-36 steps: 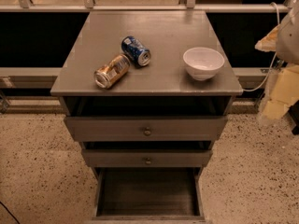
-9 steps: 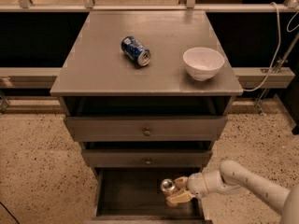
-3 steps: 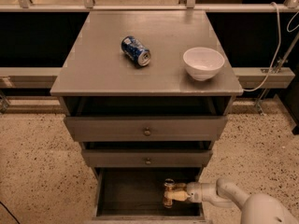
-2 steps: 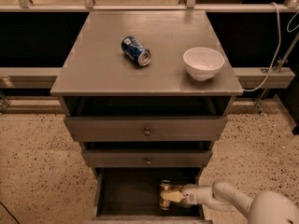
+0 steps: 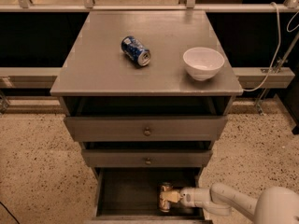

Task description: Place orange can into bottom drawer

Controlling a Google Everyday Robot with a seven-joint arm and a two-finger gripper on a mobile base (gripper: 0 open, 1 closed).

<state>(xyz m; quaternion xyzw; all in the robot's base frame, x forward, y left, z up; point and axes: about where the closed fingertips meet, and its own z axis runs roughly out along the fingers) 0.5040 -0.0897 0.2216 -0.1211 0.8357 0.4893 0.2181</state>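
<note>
orange can (image 5: pixel 165 197): gleaming as glossy golden metal
gripper (image 5: pixel 173 197): showing smooth pale plastic, clasping it inside the bottom drawer (image 5: pixel 131 190)
cabinet top (image 5: pixel 103 64): grey wood giving off a soft sheen
bowl (image 5: pixel 203 62): shining glossy white
floor (image 5: pixel 37 162): looking rough, speckled

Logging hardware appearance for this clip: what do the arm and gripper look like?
The arm is smooth, rounded off-white casing, swelling into a bulky pale shell at lower right. The gripper, at the orange can inside the bottom drawer, has short yellowish-tan fingers. No cables or markings show on either.
</note>
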